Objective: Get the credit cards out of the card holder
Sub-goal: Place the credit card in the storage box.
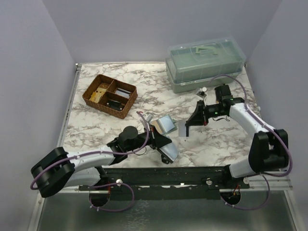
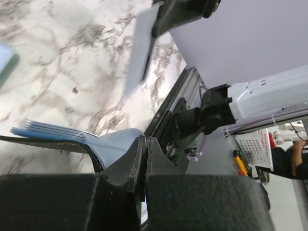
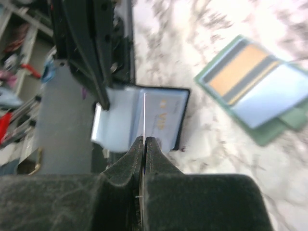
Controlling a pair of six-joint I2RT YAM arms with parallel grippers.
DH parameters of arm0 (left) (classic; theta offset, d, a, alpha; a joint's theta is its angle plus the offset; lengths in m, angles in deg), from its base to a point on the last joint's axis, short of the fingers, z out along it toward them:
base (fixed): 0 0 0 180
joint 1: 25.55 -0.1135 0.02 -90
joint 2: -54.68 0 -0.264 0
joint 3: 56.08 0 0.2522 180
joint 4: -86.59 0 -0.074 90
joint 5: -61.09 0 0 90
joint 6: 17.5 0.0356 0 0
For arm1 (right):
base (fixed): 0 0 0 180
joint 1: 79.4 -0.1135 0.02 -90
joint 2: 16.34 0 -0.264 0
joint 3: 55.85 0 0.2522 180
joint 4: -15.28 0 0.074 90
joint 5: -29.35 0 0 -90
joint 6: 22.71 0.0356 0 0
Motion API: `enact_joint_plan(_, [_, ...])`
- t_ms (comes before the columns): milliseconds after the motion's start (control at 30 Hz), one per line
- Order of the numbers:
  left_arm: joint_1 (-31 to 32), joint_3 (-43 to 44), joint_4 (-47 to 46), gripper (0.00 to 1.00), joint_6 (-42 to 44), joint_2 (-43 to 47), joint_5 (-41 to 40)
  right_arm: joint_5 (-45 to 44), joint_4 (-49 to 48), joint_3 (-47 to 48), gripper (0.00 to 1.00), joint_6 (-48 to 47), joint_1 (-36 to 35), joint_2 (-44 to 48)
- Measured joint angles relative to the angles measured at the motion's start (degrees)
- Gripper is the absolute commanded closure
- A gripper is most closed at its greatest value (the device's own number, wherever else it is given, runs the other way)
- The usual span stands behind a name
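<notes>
The black card holder (image 1: pixel 169 153) hangs open near the table's front edge. My left gripper (image 1: pixel 161 139) is shut on one flap of it. In the left wrist view the jaws (image 2: pixel 145 139) pinch the grey-blue inner flap (image 2: pixel 113 144), and a stack of card edges (image 2: pixel 48 131) sticks out to the left. My right gripper (image 1: pixel 188 126) is shut on one pale credit card (image 1: pixel 182 129), held clear of the holder. That card shows edge-on (image 3: pixel 144 113) between the right jaws (image 3: pixel 144 138), with the open holder (image 3: pixel 166 118) behind. Two more cards (image 1: pixel 165 124) lie on the marble.
A brown wicker divided tray (image 1: pixel 109 95) stands at the back left. A clear lidded plastic box (image 1: pixel 204 61) sits at the back right. A black metal rail (image 1: pixel 192 175) runs along the near edge. The loose cards (image 3: pixel 255 91) lie right of the holder in the right wrist view.
</notes>
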Motion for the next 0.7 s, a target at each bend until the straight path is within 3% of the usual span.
enact_joint_plan(300, [-0.1, 17.6, -2.2, 1.00, -1.0, -20.1, 7.1, -6.3, -14.3, -4.9, 1.00, 16.3, 18.3, 13.9])
enact_joint_plan(400, [-0.1, 21.4, -4.3, 1.00, -1.6, -25.2, 9.4, -7.8, -16.8, -6.0, 1.00, 19.4, 20.3, 15.2])
enact_joint_plan(700, [-2.3, 14.9, -14.3, 1.00, -6.3, -41.0, 13.9, -8.0, -18.1, -6.3, 1.00, 21.5, 20.6, 14.4])
